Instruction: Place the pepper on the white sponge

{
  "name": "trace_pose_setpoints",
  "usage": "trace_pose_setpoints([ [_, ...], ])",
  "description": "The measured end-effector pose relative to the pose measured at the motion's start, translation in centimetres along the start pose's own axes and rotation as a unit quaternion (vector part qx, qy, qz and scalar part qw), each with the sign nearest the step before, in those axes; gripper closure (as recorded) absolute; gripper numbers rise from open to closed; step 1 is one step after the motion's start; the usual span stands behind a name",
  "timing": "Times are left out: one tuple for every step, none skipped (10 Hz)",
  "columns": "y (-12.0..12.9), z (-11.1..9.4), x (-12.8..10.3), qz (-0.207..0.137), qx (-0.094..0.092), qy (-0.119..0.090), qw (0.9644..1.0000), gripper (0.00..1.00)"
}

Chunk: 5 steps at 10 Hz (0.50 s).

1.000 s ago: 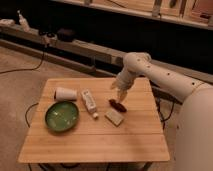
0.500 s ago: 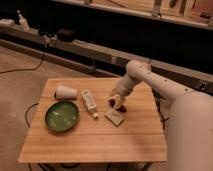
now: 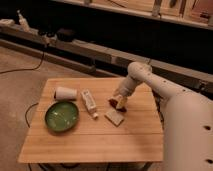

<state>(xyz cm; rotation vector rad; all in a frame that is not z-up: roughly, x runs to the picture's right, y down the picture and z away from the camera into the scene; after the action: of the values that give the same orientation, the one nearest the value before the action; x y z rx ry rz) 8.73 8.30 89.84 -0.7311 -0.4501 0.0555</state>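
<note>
The pepper [image 3: 121, 105] is a small dark red thing lying on the wooden table [image 3: 90, 142], just behind the white sponge [image 3: 115, 118]. The sponge is a flat cream pad lying near the table's middle. My gripper [image 3: 118, 102] reaches down from the right, with its tip right at the pepper and its light fingers [image 3: 114, 101] on either side of it. The jaws stand open. The pepper is partly hidden by the gripper, and I cannot tell whether it touches the fingers.
A green bowl [image 3: 61, 117] sits at the table's left, with a white cup [image 3: 65, 93] on its side behind it. A white tube-shaped bottle [image 3: 89, 102] lies left of the sponge. A dark shelf unit runs along the back.
The arm's elbow has dropped a little and the gripper has settled slightly lower over the pepper. The things on the table have not moved.
</note>
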Motion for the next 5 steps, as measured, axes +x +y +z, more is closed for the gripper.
trace_pose_setpoints([
  [0.0,0.4,0.1,0.005,-0.001,0.003,1.0000,0.38],
  [0.0,0.5,0.4,0.009,-0.001,0.005,0.9999,0.38],
  [0.1,0.6,1.0,0.016,-0.001,0.009,0.9998,0.38],
  [0.2,0.7,1.3,0.023,-0.002,0.013,0.9996,0.38],
  [0.3,0.8,1.6,0.028,-0.004,0.017,0.9995,0.38],
])
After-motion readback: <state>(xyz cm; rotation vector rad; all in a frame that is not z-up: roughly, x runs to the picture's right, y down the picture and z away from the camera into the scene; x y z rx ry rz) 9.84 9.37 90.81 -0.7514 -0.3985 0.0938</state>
